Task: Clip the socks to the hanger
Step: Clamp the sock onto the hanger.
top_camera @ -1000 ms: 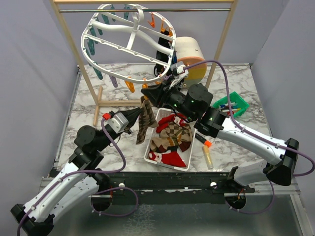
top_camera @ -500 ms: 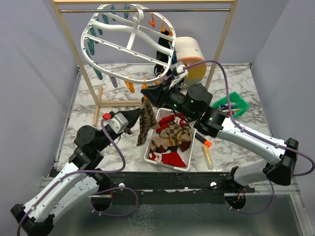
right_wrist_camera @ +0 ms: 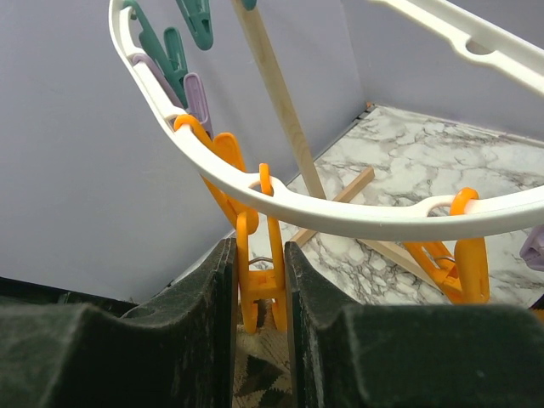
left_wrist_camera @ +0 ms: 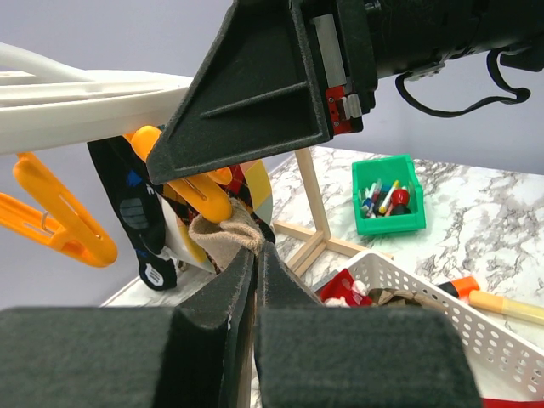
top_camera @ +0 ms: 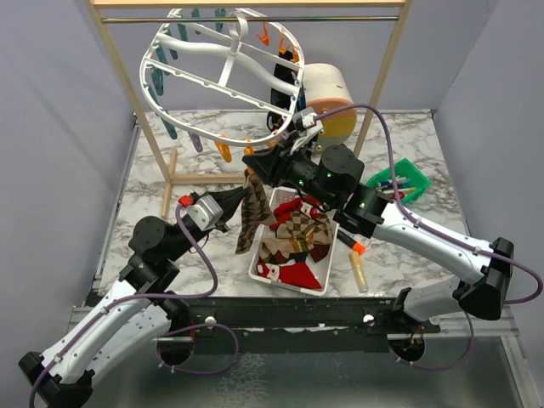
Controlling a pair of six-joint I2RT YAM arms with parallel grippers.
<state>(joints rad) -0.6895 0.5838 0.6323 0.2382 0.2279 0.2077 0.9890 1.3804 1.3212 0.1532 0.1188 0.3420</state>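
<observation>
White arms [top_camera: 433,234], black joints [top_camera: 340,170], purple cables [top_camera: 393,146]

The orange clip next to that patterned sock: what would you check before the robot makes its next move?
1. The left gripper is shut on the argyle sock: ok.
2. The right gripper is squeezing the orange clip: ok.
3. The clip hangs from the hanger rim: ok.
4. The sock top is raised just below the clip: ok.
5. The sock edge is inside the clip's mouth: cannot tell.
</observation>
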